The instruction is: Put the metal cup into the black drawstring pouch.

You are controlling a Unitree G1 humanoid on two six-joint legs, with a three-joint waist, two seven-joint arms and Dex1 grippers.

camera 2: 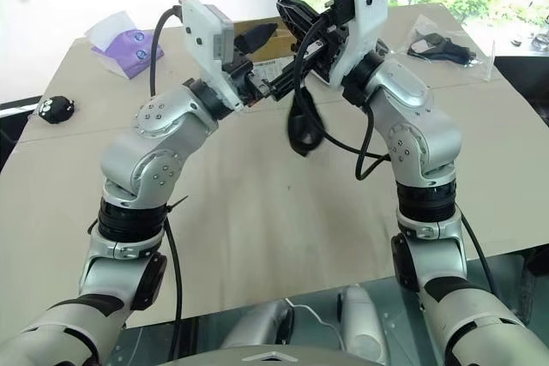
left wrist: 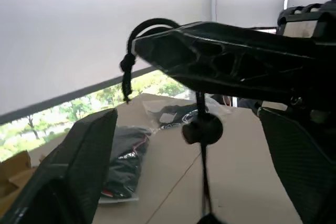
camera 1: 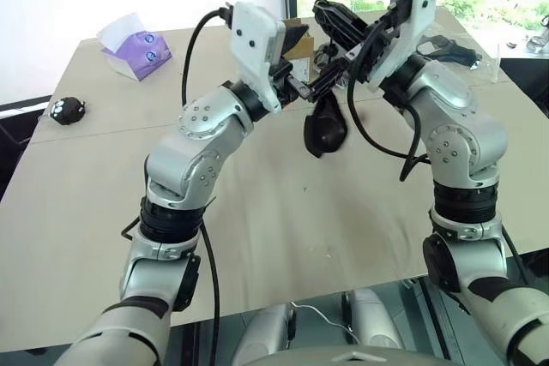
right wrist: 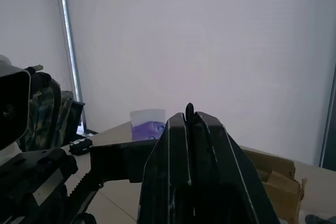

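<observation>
Both arms are raised over the table (camera 1: 257, 237), grippers meeting tip to tip.

Right gripper (right wrist: 191, 121): jaws pressed shut, a thin black cord nipped between them; the cord end pokes up just past the tips in the right wrist view. Left gripper (left wrist: 178, 145): jaws standing wide, nothing between them. In the left wrist view the right gripper's finger lies crosswise just ahead of the left one's fingers, with the knotted cord looped over its tip and a round cord stopper hanging under it.

The black drawstring pouch (camera 1: 325, 129) hangs directly below the two grippers, clear of the table, carried by its cord alone. It bulges low and rounded. Judgement: something fills it, possibly the metal cup, which I cannot make out anywhere, so I cannot confirm.

Handling (judgement): the pouch is soft, limp and light; it will swing and sag and its mouth will not hold open unaided. Best holds are the cord or the hem at the mouth, one side per gripper. The cord is thin and could slip from a flat pinch.

Beyond the grippers: a cardboard box (camera 1: 296, 39), a clear plastic bag of black cloth (left wrist: 126, 156) and a second clear bag with small black items (camera 2: 437, 42). Far off to the left gripper's side: a purple tissue pack (camera 1: 137, 49) and a small black object (camera 1: 65, 110).

View differences: the head views show the hanging pouch body and the table layout; the wrist views give the cord, knot and stopper, and the shut pinch.
</observation>
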